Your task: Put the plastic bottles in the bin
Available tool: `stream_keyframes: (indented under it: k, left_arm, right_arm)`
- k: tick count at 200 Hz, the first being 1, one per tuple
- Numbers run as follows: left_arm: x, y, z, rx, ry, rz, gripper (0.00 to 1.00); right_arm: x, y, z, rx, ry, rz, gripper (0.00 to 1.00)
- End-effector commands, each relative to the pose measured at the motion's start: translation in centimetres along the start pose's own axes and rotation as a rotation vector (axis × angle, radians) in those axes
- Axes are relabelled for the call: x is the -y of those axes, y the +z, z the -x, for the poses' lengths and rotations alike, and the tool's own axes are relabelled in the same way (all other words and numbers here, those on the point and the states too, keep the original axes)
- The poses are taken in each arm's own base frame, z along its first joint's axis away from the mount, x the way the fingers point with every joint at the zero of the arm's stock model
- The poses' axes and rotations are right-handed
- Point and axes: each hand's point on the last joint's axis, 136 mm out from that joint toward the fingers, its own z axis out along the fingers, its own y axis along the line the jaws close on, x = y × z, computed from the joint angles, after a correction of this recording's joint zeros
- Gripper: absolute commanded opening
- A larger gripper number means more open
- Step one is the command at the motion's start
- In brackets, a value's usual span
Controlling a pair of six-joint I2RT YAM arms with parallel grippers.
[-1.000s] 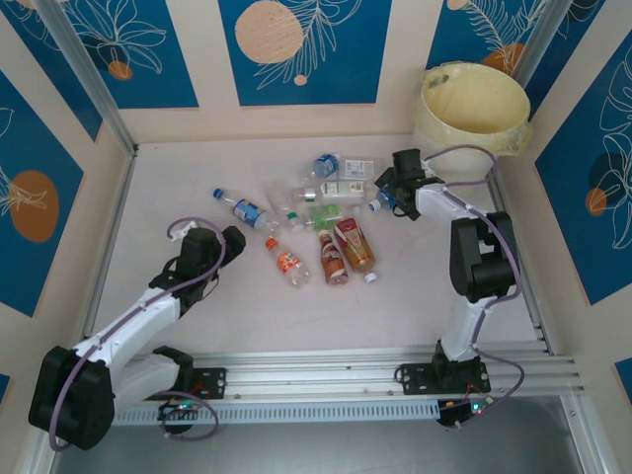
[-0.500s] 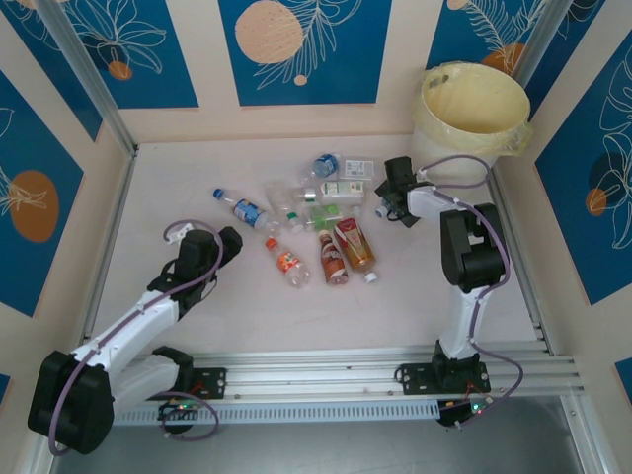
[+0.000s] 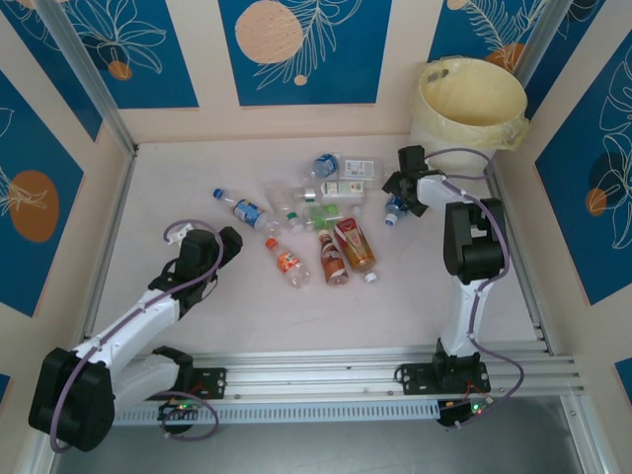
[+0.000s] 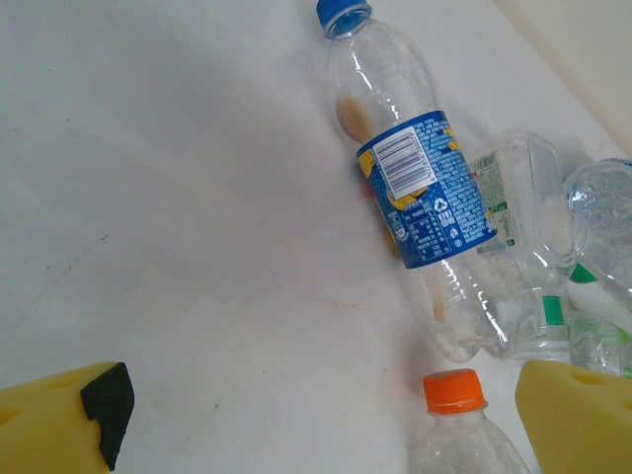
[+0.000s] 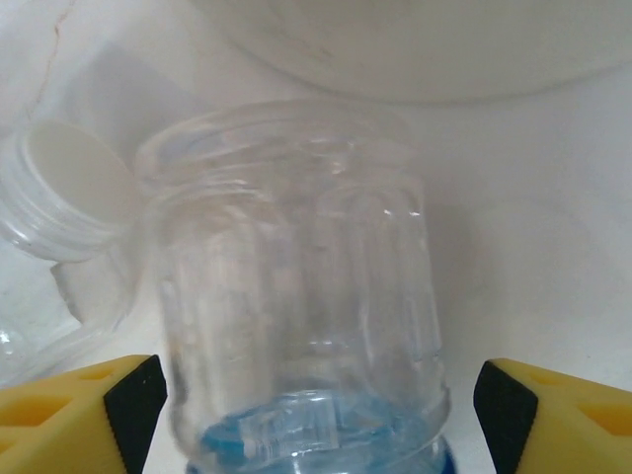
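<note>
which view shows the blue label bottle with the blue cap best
The left wrist view: the blue-label bottle lies large there, with cap, label and barcode clear. The top external view gives it small, its label a blue speck.

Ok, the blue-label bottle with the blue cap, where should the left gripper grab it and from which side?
Probably across the labelled middle of the blue-label bottle, coming down from above with the left gripper open. It lies flat on the table; the body is straight there, tapering toward the cap, though a clear bottle crowds one flank.
</note>
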Motion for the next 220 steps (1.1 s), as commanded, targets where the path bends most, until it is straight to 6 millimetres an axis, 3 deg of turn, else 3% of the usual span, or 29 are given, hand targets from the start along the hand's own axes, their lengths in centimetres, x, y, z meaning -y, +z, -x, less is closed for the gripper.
stream_keyframes:
  k: [1,17,55,109,180,220]
  left_arm:
    - [-0.5,0.2,0.4,0.017,-0.019,0.015,1.0]
    - [-0.4,0.2,0.4,0.018,-0.013,0.012,1.0]
    - [-0.6,0.2,0.4,0.016,-0.012,0.019,1.0]
    - [-0.6,0.4,0.3,0.014,-0.014,0.02,1.0]
    - [-0.6,0.8,0.0,-0.006,-0.018,0.022,1.0]
    - [-0.7,0.7,0.0,-0.005,-0.014,0.027,1.0]
  right_arm:
    - [0.7,0.8,-1.5,-0.051,-0.089,-0.049,0.8]
    - [0.6,1.0,-1.6,-0.043,-0.118,-0.058,0.72]
    - [0.1,0.8,-1.9,-0.035,-0.168,-0.03,0.64]
    - [-1.8,-1.9,-2.0,0.042,-0.226,0.134,0.45]
    - [-4.3,-6.8,-1.9,0.192,-0.305,0.365,0.36]
    - [-6.1,-12.0,-1.4,0.311,-0.309,0.576,0.33]
